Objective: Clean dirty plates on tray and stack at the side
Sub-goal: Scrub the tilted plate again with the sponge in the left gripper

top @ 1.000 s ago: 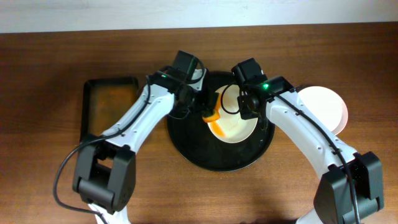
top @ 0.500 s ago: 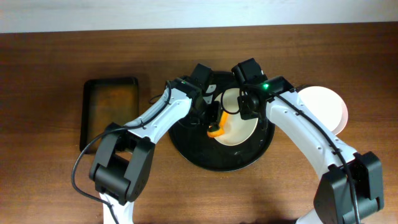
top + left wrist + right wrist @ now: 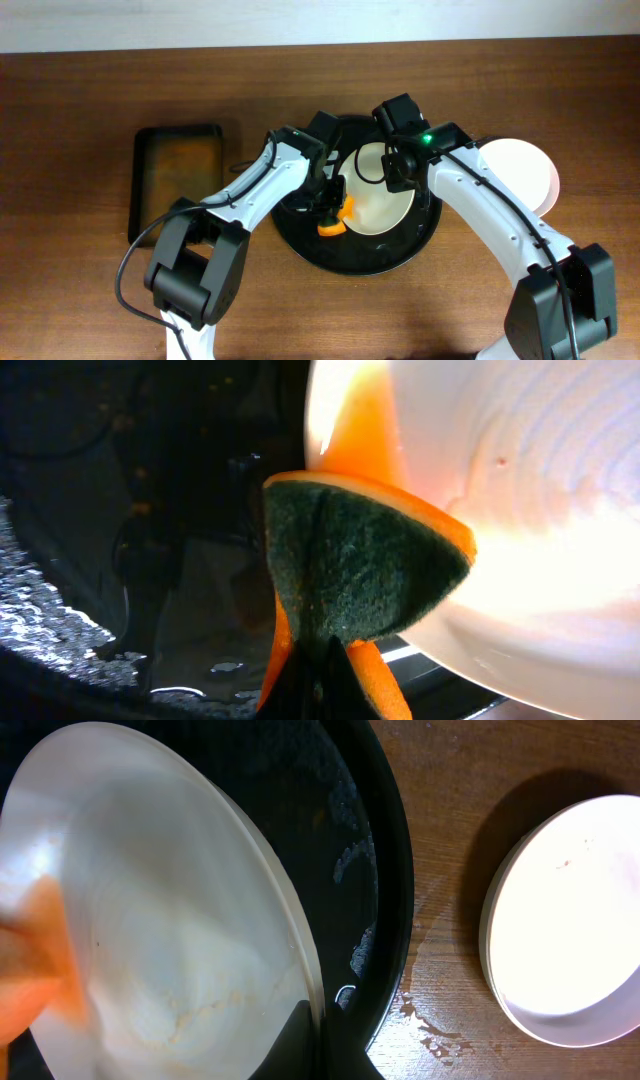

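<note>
On the large round glossy black tray (image 3: 350, 250), toward 1 o'clock, is a round white shallow plate (image 3: 385, 205), my right gripper (image 3: 393, 175) clamped on its 2 o'clock rim. My left gripper (image 3: 328, 200) pinches a folded orange-and-green sponge (image 3: 334, 218) against the plate's 8 o'clock edge; another white plate (image 3: 520, 175) lies beyond the tray's 3 o'clock.

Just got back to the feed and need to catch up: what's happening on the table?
The right gripper pinches the rim of a white plate on the round black tray, while the left gripper holds an orange sponge against its edge. A second plate sits on the table beside the tray.
</note>
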Available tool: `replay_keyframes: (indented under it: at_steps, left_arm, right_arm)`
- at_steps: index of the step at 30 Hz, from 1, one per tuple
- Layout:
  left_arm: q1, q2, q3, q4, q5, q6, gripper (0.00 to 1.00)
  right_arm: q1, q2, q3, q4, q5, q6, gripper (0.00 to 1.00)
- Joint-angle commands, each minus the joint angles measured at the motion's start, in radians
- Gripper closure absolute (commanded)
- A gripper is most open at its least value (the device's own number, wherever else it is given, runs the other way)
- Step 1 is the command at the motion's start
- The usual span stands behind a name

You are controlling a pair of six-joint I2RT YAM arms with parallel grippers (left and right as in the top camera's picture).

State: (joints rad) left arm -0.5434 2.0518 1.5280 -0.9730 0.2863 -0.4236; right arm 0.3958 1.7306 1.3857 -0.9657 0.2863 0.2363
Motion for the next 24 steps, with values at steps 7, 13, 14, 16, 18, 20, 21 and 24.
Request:
replay_keyframes:
  at_steps: [7,13,14,16,18,20,21,24]
  left_arm:
    - [0.008,-0.007,0.024,0.068,0.111,0.081,1.0]
    - [-0.069,-0.003,0.023,0.059,0.05,0.095,1.0]
    - [-0.07,-0.003,0.019,0.051,0.05,0.095,1.0]
    - [-0.069,-0.003,0.009,0.035,0.028,0.095,1.0]
    - [-0.069,-0.003,0.008,0.013,-0.095,0.095,1.0]
    - [-0.069,-0.003,0.008,0.027,-0.196,0.078,1.0]
    - [-0.068,-0.003,0.008,0.047,-0.252,0.053,1.0]
    - [-0.045,-0.003,0.008,0.103,-0.272,0.04,1.0]
  right_arm:
    - [0.003,-0.031,0.01,-0.003,0.002,0.013,0.96]
    - [0.003,-0.031,0.01,-0.003,0.002,0.013,0.96]
    - [0.003,-0.031,0.01,-0.003,0.002,0.013,0.96]
    - [0.003,-0.031,0.01,-0.003,0.002,0.013,0.96]
    - [0.003,-0.031,0.01,-0.003,0.002,0.013,0.96]
    - [0.003,-0.031,0.01,-0.004,0.002,0.013,0.96]
    - [0.003,-0.031,0.01,-0.004,0.002,0.013,0.96]
    - [0.003,-0.031,0.01,-0.008,0.002,0.013,0.96]
